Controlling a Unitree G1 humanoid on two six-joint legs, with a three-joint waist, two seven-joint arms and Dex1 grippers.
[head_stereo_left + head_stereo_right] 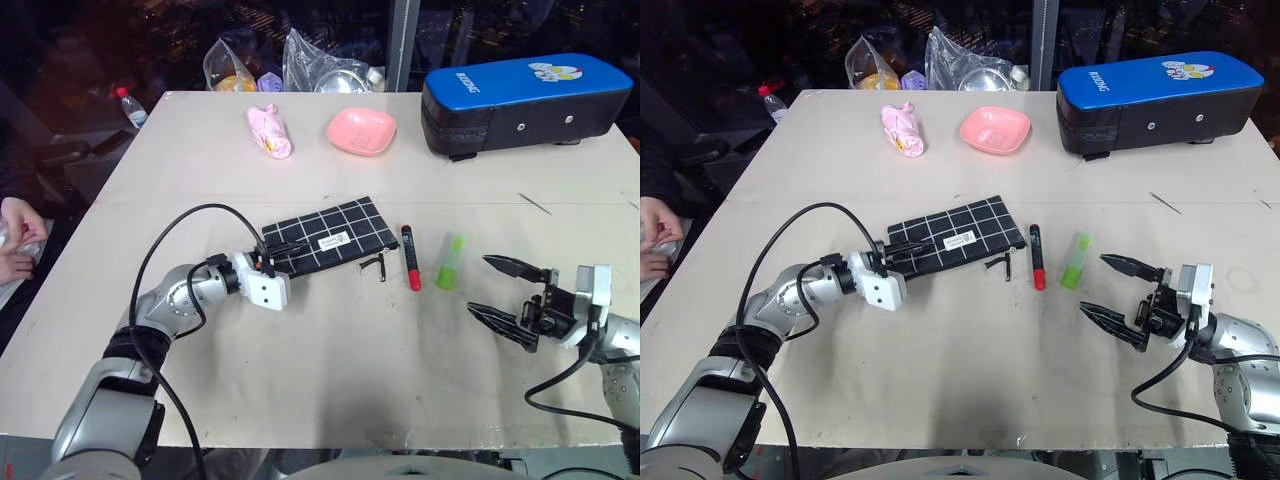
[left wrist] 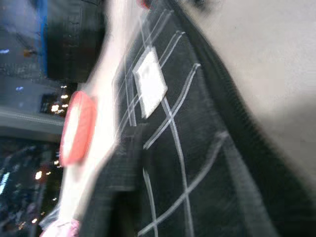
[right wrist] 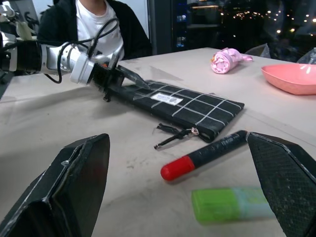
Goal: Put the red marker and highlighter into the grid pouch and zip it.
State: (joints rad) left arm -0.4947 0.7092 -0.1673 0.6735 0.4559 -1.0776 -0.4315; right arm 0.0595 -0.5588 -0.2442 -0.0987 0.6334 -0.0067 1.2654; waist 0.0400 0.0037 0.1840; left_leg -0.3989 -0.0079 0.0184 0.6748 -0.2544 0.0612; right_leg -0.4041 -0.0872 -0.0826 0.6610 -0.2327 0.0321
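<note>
While the grid pouch [image 1: 325, 238] lies flat near the middle of the table [image 1: 330, 390], its long axis runs from the near left up to the far right, zipper pull [image 1: 374, 267] trailing off its right end; whether anything is inside cannot be told. The left gripper [image 1: 274, 247] is closing on the pouch's left end. Just right of the pull lies the red marker [image 1: 410, 257], lengthwise toward the far edge, red end nearest the robot. Beside it the highlighter [image 1: 450, 262] lies nearly parallel, apart from it. Nearer, the right gripper [image 1: 506, 289] hovers with fingers spread wide, holding nothing. Farther back sit a pink bowl [image 1: 361, 131] and a blue-topped case [image 1: 525, 100].
</note>
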